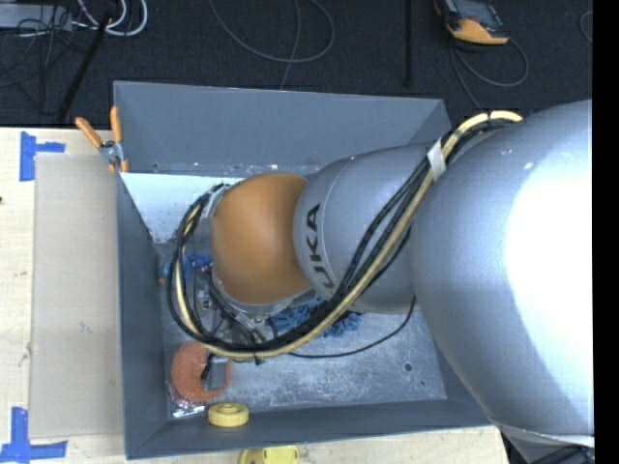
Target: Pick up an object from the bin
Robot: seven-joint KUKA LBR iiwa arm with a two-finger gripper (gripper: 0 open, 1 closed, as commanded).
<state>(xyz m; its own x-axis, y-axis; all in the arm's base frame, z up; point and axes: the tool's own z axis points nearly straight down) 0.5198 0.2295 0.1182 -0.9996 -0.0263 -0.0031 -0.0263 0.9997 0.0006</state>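
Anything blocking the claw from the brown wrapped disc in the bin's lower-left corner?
Nothing visible does. The claw is right over the reddish-brown round disc in clear wrap, with no item between. The small yellow ring lies just below the disc, the blue fuzzy cloth off to the right under the arm.

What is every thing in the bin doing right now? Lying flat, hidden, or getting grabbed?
brown round thing: lying flat near the lower-left corner of the bin, its right edge under a dark part of the robot.
yellow ring: lying flat by the lower wall, nothing touching it.
blue fuzzy thing: mostly hidden under the arm.
arm: reached down into the bin's left half.
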